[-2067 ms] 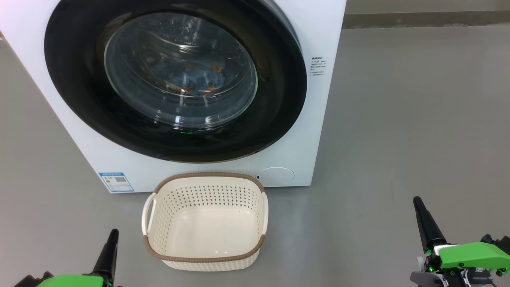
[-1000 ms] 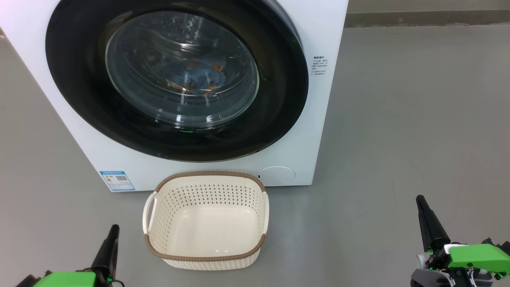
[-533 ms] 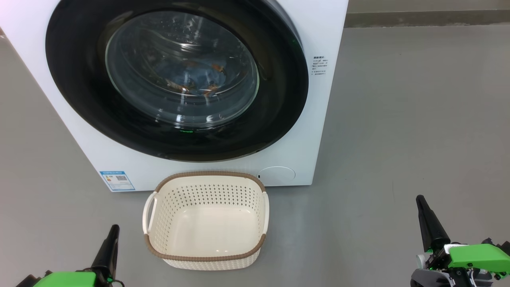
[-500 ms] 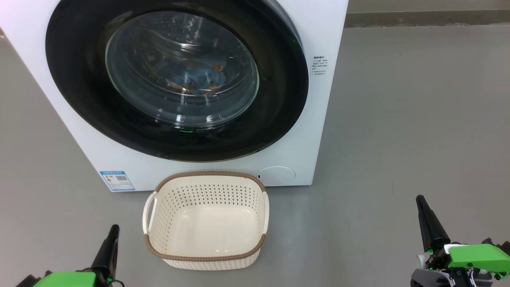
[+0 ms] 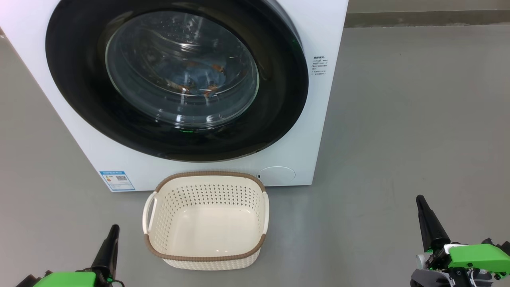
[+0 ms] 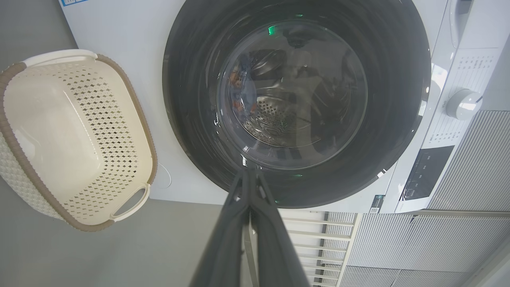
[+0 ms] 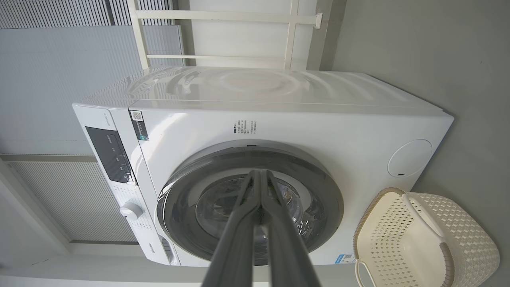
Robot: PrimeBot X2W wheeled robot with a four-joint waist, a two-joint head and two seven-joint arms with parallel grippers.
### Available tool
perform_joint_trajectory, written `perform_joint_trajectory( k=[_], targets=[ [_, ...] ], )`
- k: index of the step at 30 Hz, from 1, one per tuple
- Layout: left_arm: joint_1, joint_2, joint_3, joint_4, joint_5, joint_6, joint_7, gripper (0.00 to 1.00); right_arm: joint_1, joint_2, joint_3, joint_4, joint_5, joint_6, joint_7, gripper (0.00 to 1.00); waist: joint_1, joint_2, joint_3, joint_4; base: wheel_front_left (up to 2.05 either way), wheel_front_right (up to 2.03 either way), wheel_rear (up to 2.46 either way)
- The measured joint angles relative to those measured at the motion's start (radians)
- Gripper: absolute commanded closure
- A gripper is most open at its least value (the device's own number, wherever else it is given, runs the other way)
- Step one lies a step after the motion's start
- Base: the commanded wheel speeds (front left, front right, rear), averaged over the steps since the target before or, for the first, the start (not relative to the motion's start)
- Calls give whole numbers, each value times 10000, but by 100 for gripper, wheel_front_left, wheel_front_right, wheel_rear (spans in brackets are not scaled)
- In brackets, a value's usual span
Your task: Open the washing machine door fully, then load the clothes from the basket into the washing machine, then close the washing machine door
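Surface, room: smooth grey floor (image 5: 398, 119). A darker skirting strip (image 5: 418, 18) runs at 1 o'clock in the head view. In the right wrist view a ribbed grey wall panel (image 7: 59, 52) and a white rail frame (image 7: 223, 16) stand behind the machine.

Task things, left to right: the left gripper (image 5: 112, 235) sits at 7 o'clock, fingers pressed together, holding nothing. The basket (image 5: 207, 174) stands on the floor at 6 o'clock of the door, just in front of the machine. It is cream with perforated walls and a brown woven rim, and its bare floor shows. The washing machine (image 5: 324, 28) is white. The washing machine door (image 5: 275, 99) is closed flat against the front, with a glossy black rim around a bulging glass bowl. The clothes (image 5: 195, 81) lie inside the drum behind the glass, blue with orange-brown flecks. The right gripper (image 5: 421, 207) sits at 5 o'clock, fingers pressed together, holding nothing, well apart from the basket.

Writing: a blue label (image 5: 117, 180) at 7 o'clock of the machine front carries a QR square, text too small to read. A round cover (image 5: 275, 175) sits at 5 o'clock. A small text block (image 5: 319, 65) at 3 o'clock of the door is illegible. A dark control panel (image 7: 109, 155) and a white knob (image 7: 130, 210) show in the right wrist view, their markings unreadable
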Motion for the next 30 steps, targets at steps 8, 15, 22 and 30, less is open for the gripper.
perform_joint_trajectory(
  k=[8, 15, 22, 30],
  targets=[
    [0, -2, 0, 2, 0, 0, 0, 100, 0, 0, 0, 0, 0, 0, 0, 100, 0, 0, 0, 0, 0, 0, 0],
    [-1, -2, 0, 2, 0, 0, 0, 100, 0, 0, 0, 0, 0, 0, 0, 100, 0, 0, 0, 0, 0, 0, 0],
    [-1, -2, 0, 4, 0, 0, 0, 100, 0, 2, 0, 0, 0, 0, 0, 100, 0, 0, 0, 0, 0, 0, 0],
    [-1, -2, 0, 4, 0, 0, 0, 100, 0, 2, 0, 0, 0, 0, 0, 100, 0, 0, 0, 0, 0, 0, 0]
  ],
)
